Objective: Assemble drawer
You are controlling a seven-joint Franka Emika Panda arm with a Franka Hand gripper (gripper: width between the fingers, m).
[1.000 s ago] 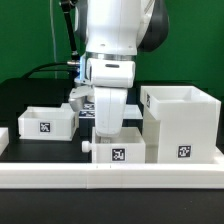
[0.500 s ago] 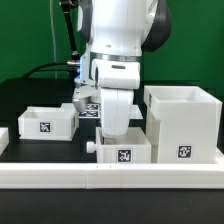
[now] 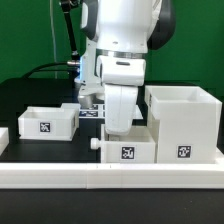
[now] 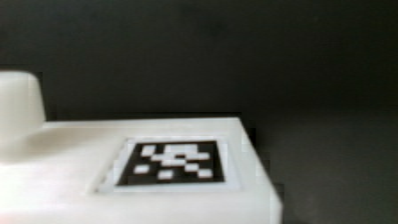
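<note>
The drawer's tall white housing (image 3: 182, 125) stands at the exterior view's right. A low knobbed tray (image 3: 127, 151) with a square tag sits just beside it, and a second tray (image 3: 45, 122) sits at the left. My gripper (image 3: 120, 130) reaches straight down into the middle tray, and its fingertips are hidden behind the tray's front wall. The tray travels with it. The wrist view shows this tray's tagged face (image 4: 175, 163) and its knob (image 4: 15, 100); no fingers show there.
The long white rail (image 3: 112, 178) runs along the front edge of the table. The marker board (image 3: 88, 110) lies behind the trays. A black cable hangs behind the arm. Dark tabletop shows between the two trays.
My gripper and the middle tray have moved together toward the exterior view's right, closing the gap to the housing. The left tray and the housing have not moved.
</note>
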